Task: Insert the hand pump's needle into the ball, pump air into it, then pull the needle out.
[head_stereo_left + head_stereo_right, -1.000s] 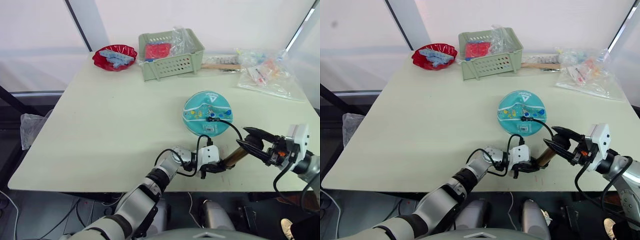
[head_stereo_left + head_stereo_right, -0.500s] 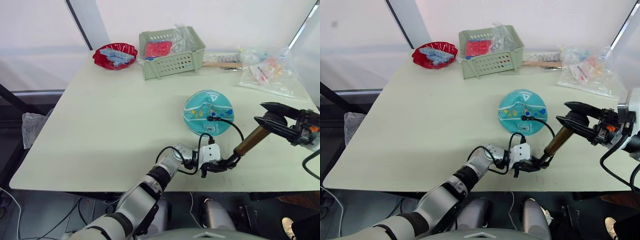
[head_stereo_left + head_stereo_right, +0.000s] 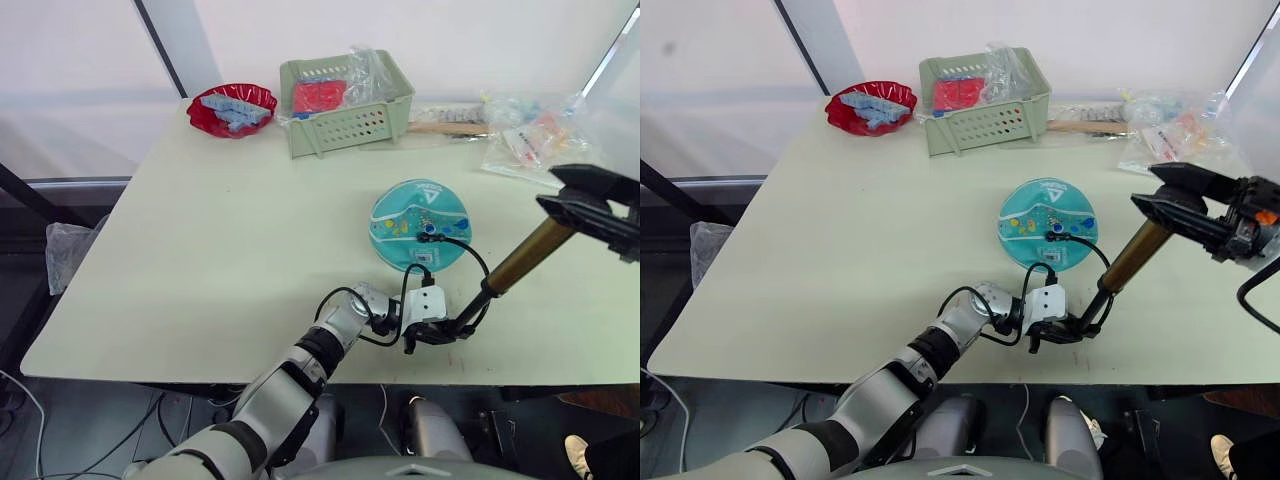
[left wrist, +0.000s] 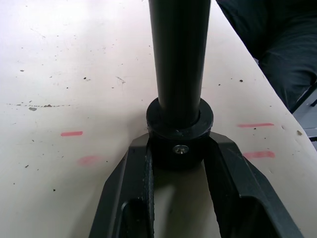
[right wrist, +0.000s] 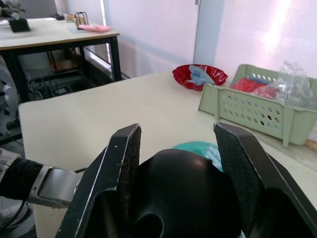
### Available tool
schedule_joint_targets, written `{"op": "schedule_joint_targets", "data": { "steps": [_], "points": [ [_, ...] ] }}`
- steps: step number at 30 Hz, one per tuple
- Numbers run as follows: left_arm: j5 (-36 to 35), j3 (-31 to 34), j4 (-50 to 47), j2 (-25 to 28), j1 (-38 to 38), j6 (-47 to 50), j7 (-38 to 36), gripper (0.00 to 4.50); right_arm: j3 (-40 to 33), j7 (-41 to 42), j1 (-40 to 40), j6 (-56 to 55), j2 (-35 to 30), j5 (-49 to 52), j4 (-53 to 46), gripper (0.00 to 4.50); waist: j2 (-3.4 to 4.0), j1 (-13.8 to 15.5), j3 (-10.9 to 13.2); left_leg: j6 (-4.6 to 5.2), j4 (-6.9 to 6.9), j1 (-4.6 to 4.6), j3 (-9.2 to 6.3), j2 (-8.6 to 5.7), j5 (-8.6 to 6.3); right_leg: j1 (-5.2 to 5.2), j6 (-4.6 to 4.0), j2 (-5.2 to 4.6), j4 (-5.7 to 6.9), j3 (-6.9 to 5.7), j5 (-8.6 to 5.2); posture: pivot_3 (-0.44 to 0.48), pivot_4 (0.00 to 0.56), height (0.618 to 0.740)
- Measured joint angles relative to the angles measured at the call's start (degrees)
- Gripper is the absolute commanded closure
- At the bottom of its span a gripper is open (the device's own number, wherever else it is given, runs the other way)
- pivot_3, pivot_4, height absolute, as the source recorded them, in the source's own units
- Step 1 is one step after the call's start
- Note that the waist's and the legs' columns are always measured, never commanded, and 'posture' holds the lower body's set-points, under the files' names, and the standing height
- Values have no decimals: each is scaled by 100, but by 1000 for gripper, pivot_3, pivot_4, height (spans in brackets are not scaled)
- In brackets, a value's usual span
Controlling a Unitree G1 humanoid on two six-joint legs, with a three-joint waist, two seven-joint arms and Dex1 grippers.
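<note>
Left eye view has the ball point(image 3: 419, 225) lying on the pale table point(image 3: 220, 220), a little right of the middle and well short of the green basket point(image 3: 345, 100) and the red dish point(image 3: 231, 108) at the far edge, with clear plastic bags point(image 3: 535, 140) off to the far right. The hand pump point(image 3: 500, 275) stands tilted just nearer than the ball and to its right, its black base down near the table's front edge and its bronze-gold cylinder slanting up and to the right. The left gripper point(image 3: 432, 330) is closed around that black base, which the left wrist view shows wedged tight between the two black fingers point(image 4: 130, 188), with the dark shaft rising straight out of it above red marks on the tabletop. The right gripper point(image 3: 590, 200) is closed over the pump's upper end, high above the table on the right; in the right wrist view the black handle sits as a rounded mass pressed between both textured pads point(image 5: 124, 163), and a sliver of the teal ball peeks beyond it. A thin black hose point(image 3: 470, 255) loops from the base up to the top of the ball, where the needle point(image 3: 424, 237) and its black fitting sit at the ball's surface, just below the white triangle logo.
</note>
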Motion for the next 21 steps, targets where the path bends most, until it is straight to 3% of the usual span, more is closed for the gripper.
{"op": "schedule_joint_targets", "data": {
  "steps": [12,16,21],
  "points": [
    [6,-53,-1,31,34,53,86,3540,1321,250,950,-1217,860,-1734,-114,2633,-38,-13,-54,-2,-1,20,-10,4,-1,13,15,8,0,-5,-13,0,150,737],
    [13,-62,-9,33,44,178,82,3540,1866,347,1239,-1927,1313,-2458,202,2633,-73,-14,-90,-3,-5,25,-20,4,-1,17,13,9,0,-14,-15,0,150,737],
    [39,-66,-43,39,46,261,79,3540,2260,391,1346,-2498,1583,-2971,415,2633,-65,-19,-108,-3,-5,28,-25,4,-2,18,14,14,0,-13,-17,0,150,737]
  ]
}}
